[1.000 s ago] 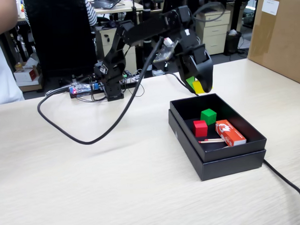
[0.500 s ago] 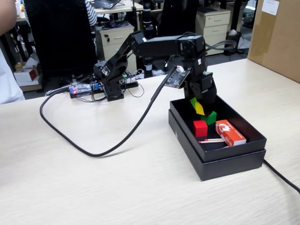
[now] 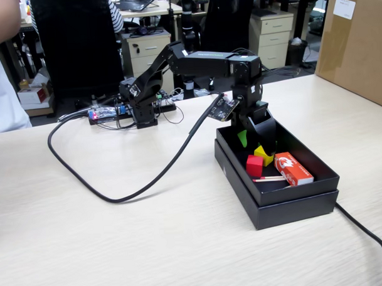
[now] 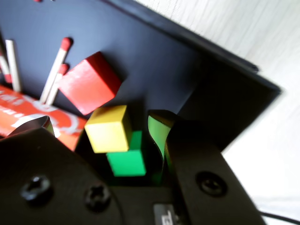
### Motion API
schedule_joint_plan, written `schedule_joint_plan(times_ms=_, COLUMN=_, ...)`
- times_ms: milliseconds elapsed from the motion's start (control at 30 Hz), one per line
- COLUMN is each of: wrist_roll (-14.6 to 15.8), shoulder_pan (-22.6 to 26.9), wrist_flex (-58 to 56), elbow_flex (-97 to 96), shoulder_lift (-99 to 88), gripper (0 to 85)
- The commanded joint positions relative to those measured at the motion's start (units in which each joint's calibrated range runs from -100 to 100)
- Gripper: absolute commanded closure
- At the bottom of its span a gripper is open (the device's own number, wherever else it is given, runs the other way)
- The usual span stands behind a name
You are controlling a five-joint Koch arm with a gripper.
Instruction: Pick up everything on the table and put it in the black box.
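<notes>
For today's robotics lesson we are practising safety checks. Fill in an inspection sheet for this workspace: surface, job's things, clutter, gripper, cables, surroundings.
Surface: beige wood-grain table, no cubes seen outside the box.
Job's things: black box holds the red cube, the yellow cube and the green cube; in the wrist view the yellow one lies over the green one.
Clutter: orange-red matchbox and matchsticks inside the box.
Gripper: gripper open, inside the box above the yellow cube.
Cables: thick black cable looping across the table; another cable beside the box.
Surroundings: brown carton, office chairs, a person at the left edge.
</notes>
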Motion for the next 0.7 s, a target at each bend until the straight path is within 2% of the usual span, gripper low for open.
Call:
schedule_joint_plan(times_ms=0, wrist_roll=-0.15, shoulder_pan=-1.03, wrist_flex=-0.02, elbow_flex=1.18, shoulder_lift=-13.79, gripper=43.6)
schedule_joint_plan(times_ms=267, wrist_roll=-1.07, shoulder_pan=-4.88, wrist_flex=1.28, elbow_flex=-4.08, shoulder_lift=-37.78, gripper=41.1)
schedule_joint_plan(times_ms=600, wrist_roll=-4.00, shoulder_pan=-12.36, wrist_flex=9.57, elbow_flex=-28.11, shoulder_lift=-71.97, gripper=36.3)
schedule_joint_plan(times_ms=667, wrist_roll=-4.05, shoulder_pan=-14.26, wrist_flex=14.41, elbow_flex=-40.25, shoulder_lift=-83.44, gripper=36.2)
